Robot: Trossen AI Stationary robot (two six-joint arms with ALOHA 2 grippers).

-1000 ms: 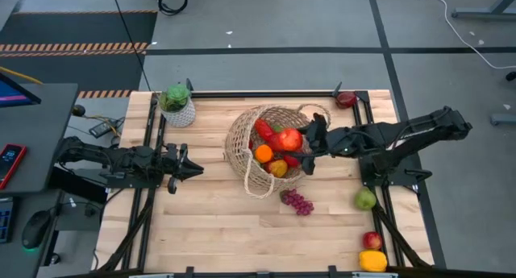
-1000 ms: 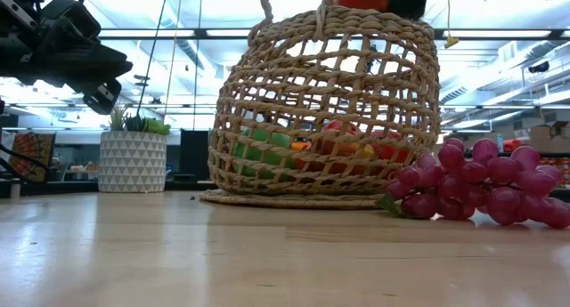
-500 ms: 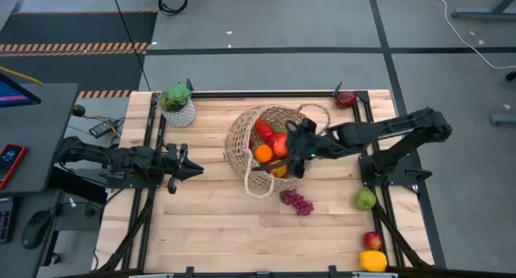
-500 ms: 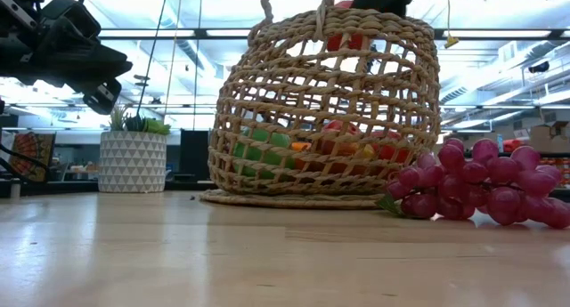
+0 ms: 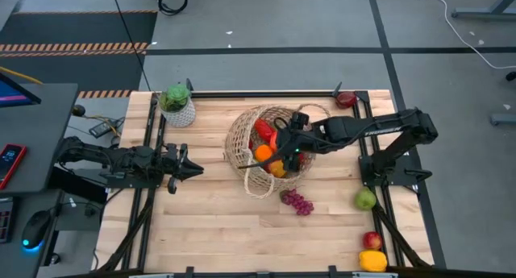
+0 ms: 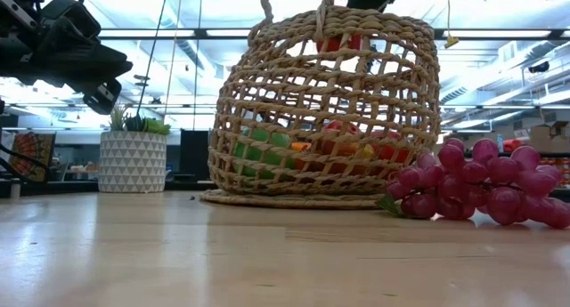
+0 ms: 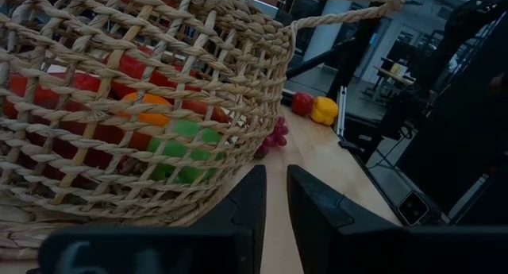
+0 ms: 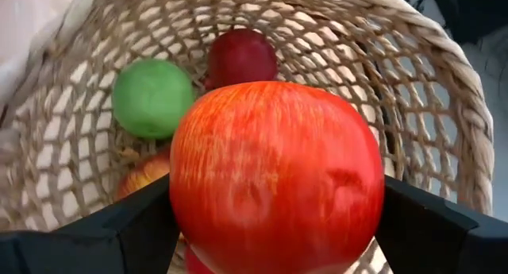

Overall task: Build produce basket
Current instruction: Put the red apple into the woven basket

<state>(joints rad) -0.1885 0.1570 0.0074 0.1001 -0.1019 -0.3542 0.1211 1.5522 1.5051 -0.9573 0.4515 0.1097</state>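
Right gripper (image 8: 274,226) clamped a red apple (image 8: 276,179), round, no long axis, over the basket (image 5: 242,145) mouth directly below; left gripper (image 5: 193,171) was slightly open, empty.

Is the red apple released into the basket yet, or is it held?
Held: the right gripper clamps the red apple on both sides, above the fruit inside the basket.
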